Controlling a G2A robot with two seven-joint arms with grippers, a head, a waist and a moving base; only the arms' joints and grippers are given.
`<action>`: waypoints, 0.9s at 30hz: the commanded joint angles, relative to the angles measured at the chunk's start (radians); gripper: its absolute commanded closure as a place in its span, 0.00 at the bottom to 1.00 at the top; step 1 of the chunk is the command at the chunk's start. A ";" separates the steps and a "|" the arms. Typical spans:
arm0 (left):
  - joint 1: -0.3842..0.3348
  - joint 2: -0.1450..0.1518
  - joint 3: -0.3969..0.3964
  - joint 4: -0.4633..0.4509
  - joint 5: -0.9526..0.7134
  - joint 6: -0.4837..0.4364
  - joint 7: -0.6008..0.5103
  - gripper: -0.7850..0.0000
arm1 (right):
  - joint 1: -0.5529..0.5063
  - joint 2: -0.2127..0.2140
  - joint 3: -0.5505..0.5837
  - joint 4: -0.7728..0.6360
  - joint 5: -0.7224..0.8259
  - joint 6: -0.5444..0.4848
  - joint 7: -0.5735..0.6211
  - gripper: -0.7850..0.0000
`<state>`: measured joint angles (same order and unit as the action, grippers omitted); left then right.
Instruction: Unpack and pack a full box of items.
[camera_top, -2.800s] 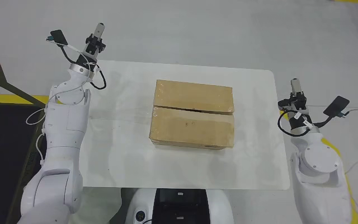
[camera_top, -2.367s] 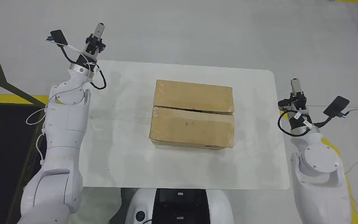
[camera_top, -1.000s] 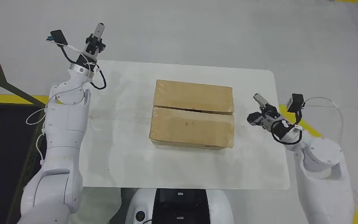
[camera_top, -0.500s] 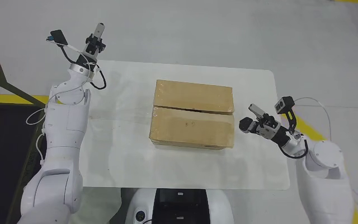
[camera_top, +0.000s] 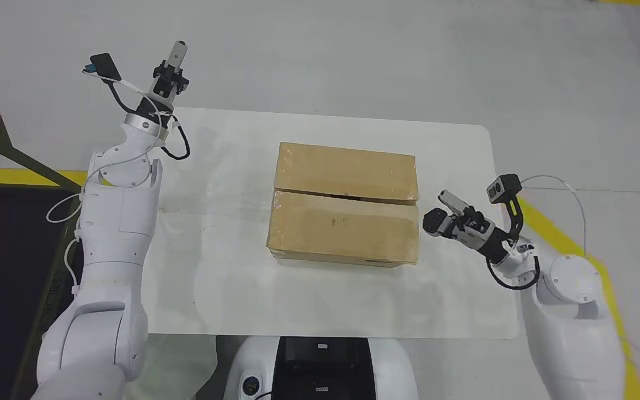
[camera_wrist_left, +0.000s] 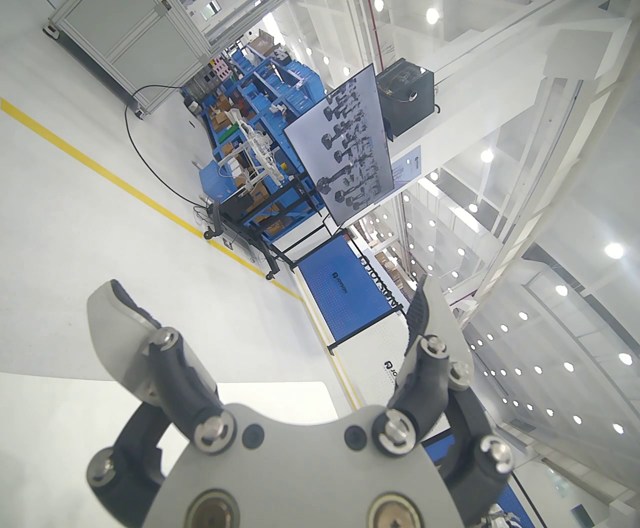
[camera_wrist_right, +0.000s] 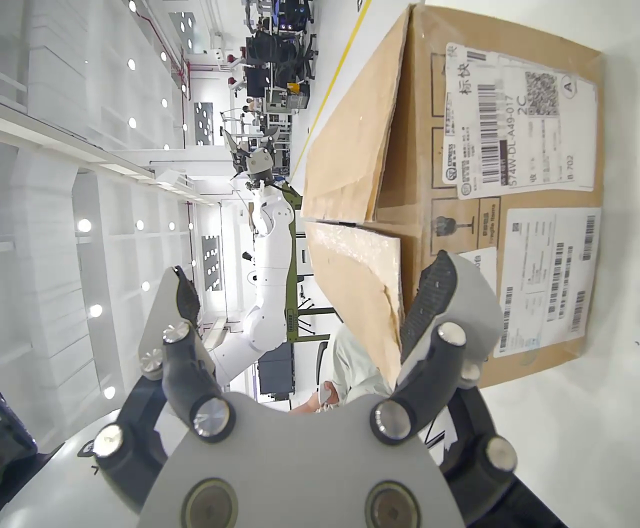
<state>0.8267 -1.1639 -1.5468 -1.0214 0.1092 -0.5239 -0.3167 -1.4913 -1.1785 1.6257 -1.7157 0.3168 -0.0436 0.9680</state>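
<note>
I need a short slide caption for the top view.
Closed cardboard box on white table; open right gripper beside its end; left gripper beyond the far corner.

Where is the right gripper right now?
In the top view, the right gripper hovers open beside the cardboard box's right end, over the white table.

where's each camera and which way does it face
Top view: above the arms, looking down at table and cardboard box; both arms show.
Left wrist view: on that wrist, facing the hall floor beyond the table; open left gripper shows.
Right wrist view: on that wrist, facing the box's labelled end; open right gripper shows.
Shared: the box, in top and right wrist views.
</note>
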 joint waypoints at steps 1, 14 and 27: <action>0.000 0.000 0.000 0.000 0.000 0.000 0.000 0.00 | 0.002 0.001 -0.007 0.002 -0.013 -0.005 -0.010 0.00; 0.000 0.000 0.000 0.000 0.000 0.000 0.000 0.00 | -0.013 0.009 -0.037 -0.027 0.032 -0.008 0.010 0.00; 0.000 0.000 0.000 0.000 0.000 0.000 0.000 0.00 | -0.040 0.023 -0.012 -0.073 0.119 -0.007 0.068 0.00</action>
<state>0.8267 -1.1639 -1.5468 -1.0213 0.1092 -0.5239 -0.3167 -1.5298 -1.1568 1.6114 -1.7857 0.4253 -0.0521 1.0270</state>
